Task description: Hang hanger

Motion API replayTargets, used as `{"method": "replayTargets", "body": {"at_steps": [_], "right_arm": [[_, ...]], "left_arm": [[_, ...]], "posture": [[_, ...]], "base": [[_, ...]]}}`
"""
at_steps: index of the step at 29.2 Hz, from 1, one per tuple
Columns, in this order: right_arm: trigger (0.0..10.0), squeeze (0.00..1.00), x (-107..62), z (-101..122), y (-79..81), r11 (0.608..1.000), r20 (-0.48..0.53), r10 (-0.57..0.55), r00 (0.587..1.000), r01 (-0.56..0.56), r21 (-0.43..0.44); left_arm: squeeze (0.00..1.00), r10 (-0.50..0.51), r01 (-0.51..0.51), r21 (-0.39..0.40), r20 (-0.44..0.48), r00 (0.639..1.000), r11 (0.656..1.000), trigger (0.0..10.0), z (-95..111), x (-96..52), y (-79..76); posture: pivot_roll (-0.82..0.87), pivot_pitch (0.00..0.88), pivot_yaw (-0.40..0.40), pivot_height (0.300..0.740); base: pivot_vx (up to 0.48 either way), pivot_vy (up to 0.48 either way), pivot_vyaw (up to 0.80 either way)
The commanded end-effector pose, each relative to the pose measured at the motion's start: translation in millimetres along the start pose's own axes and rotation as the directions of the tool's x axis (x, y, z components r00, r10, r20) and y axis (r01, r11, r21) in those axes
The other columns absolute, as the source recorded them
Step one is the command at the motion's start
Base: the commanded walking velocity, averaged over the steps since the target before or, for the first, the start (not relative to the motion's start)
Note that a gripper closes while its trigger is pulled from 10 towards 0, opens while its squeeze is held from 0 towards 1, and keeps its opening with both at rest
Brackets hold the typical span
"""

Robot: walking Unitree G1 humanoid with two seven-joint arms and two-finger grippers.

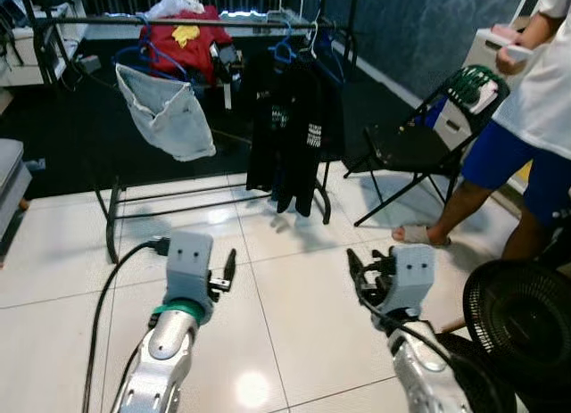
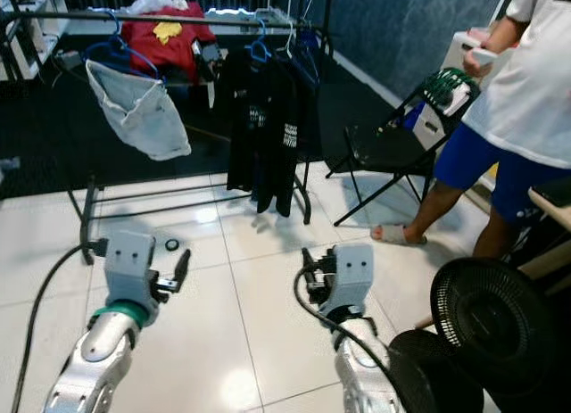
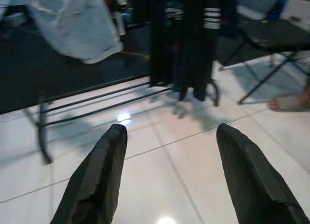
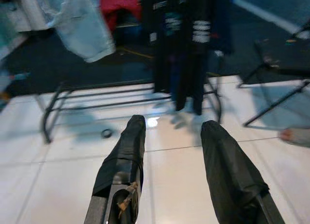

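**Empty jaws raised, rack ahead**

Low in the frame, the left gripper (image 1: 225, 272) and right gripper (image 1: 359, 272) are held forward over the white tiled floor (image 1: 285, 279), jaws spread and carrying nothing, probably readied for a pickup. Beyond, at upper centre, the clothes rack (image 1: 178, 22) carries a blue hanger (image 1: 283, 49) with black clothes (image 1: 290, 128) and pale shorts (image 1: 165, 114). At right stand a folding chair (image 1: 406, 150), a person (image 1: 535, 101) and a fan (image 1: 522, 319).

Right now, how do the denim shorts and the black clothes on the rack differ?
The denim shorts are pale blue, short and hang crooked toward the rack's left; the black clothes are dark, hang straight and reach much lower, near the middle. Both hang on blue hangers from the same rail.
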State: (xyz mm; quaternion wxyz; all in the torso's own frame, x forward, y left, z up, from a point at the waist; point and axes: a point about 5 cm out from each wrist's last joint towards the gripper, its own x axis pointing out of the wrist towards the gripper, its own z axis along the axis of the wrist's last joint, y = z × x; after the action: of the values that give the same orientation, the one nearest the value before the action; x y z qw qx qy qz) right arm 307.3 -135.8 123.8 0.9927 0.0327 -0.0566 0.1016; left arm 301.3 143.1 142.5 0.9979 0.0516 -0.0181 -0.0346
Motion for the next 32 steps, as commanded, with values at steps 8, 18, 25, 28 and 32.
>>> {"method": "replayTargets", "body": {"at_steps": [8, 18, 25, 28, 32], "right_arm": [[10.0, 0.00, -2.8, -1.4, -1.9, 1.000, 0.000, 0.001, 1.000, -0.001, -0.007], [10.0, 0.00, -3.0, 0.0, 0.2, 1.000, 0.007, 0.014, 1.000, -0.014, -0.016], [10.0, 0.00, -2.9, -1.0, -0.7, 0.999, -0.001, 0.013, 1.000, -0.013, -0.040], [10.0, 0.00, -2.4, -1.7, -2.5, 0.999, -0.004, 0.003, 1.000, -0.003, -0.044], [10.0, 0.00, -1.3, -1.6, -3.9, 0.999, -0.005, -0.004, 1.000, 0.004, -0.045]], "left_arm": [[0.00, 0.022, -0.022, 0.014, 0.014, 1.000, 1.000, 10.0, -2.8, -1.1, 3.8], [0.00, 0.022, -0.022, 0.011, 0.012, 1.000, 1.000, 10.0, -4.1, -1.4, 2.3], [0.00, 0.024, -0.024, 0.010, 0.014, 1.000, 1.000, 10.0, -4.3, -1.2, 1.9], [0.00, 0.027, -0.028, 0.009, 0.014, 1.000, 1.000, 10.0, -4.5, -0.6, 1.6], [0.00, 0.033, -0.033, 0.009, 0.015, 0.999, 0.999, 10.0, -4.2, 0.2, 1.9]], "posture": [[-0.03, 0.085, 0.036, 0.740], [-0.03, 0.087, 0.033, 0.740], [-0.03, 0.087, 0.031, 0.740], [-0.03, 0.082, 0.022, 0.740], [-0.03, 0.080, 0.017, 0.740]], "base": [[0.463, 0.000, 0.00], [0.480, 0.000, 0.00], [0.480, 0.000, 0.22], [0.480, 0.000, 0.80], [0.480, 0.000, 0.60]]}}
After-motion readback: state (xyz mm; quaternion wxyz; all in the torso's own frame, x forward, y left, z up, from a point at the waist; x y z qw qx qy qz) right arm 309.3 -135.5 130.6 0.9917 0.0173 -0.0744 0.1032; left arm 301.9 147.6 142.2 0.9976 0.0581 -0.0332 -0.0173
